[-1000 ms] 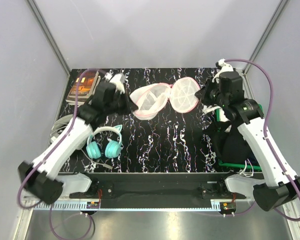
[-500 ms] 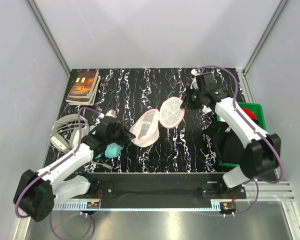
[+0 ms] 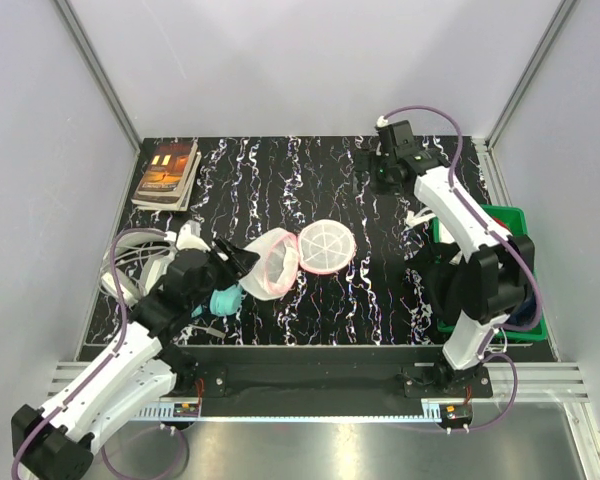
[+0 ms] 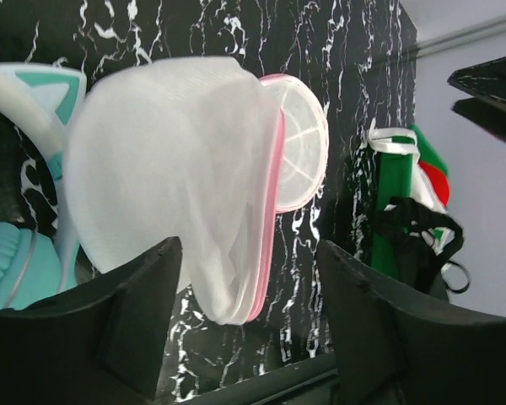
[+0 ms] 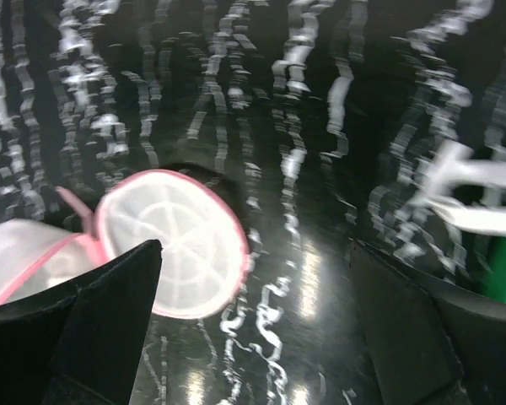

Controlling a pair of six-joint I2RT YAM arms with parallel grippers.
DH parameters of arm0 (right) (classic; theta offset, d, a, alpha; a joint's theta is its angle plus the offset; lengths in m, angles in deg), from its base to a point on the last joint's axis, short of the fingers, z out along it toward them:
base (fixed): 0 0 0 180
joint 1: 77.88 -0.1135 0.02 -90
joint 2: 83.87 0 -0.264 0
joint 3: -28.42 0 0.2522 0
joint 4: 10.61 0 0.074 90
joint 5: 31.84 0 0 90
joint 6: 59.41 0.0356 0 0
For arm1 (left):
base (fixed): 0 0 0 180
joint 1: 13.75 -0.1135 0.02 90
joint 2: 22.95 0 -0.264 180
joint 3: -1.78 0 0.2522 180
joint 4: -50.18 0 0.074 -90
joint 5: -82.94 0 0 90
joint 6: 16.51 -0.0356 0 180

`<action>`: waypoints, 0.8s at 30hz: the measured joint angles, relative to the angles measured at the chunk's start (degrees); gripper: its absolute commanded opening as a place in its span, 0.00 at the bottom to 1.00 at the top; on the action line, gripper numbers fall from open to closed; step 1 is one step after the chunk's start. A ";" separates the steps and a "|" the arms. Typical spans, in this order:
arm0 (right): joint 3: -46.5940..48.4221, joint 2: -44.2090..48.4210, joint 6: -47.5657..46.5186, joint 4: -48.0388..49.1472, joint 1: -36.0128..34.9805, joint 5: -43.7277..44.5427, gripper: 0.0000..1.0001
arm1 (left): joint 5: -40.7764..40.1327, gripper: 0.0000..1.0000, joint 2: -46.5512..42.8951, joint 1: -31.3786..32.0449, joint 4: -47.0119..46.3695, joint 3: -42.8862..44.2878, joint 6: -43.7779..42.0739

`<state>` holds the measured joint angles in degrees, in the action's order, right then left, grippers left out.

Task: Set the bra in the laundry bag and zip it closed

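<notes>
Left gripper (image 4: 249, 246) and right gripper (image 5: 255, 246) both spread wide. Bra (image 3: 442, 290) looks limp and light; I judge its bunched middle the best pinch. Laundry bag (image 3: 278, 262): springy mesh, so I grab its rim.

Black marbled table (image 3: 310, 180), scattered load
Books (image 3: 167, 172) at far-left corner, teal headphones (image 3: 222, 300) near-left, the open laundry bag (image 3: 325, 247) mid-table, green bin (image 3: 508, 222) at right edge

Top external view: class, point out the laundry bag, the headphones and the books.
laundry bag (image 3: 325, 247): top external view, round half's mesh.
headphones (image 3: 223, 300): top external view, teal ear cup.
books (image 3: 166, 172): top external view, top cover.
</notes>
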<state>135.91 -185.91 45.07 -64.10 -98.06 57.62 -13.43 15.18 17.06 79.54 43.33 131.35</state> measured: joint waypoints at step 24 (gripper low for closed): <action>-37.03 42.91 19.32 -20.52 19.67 23.41 0.74 | 15.54 0.65 12.76 6.05 -5.07 14.40 -14.38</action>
<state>98.88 -143.00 64.39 -84.62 -78.39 81.03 2.11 27.94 23.11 74.47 57.73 116.97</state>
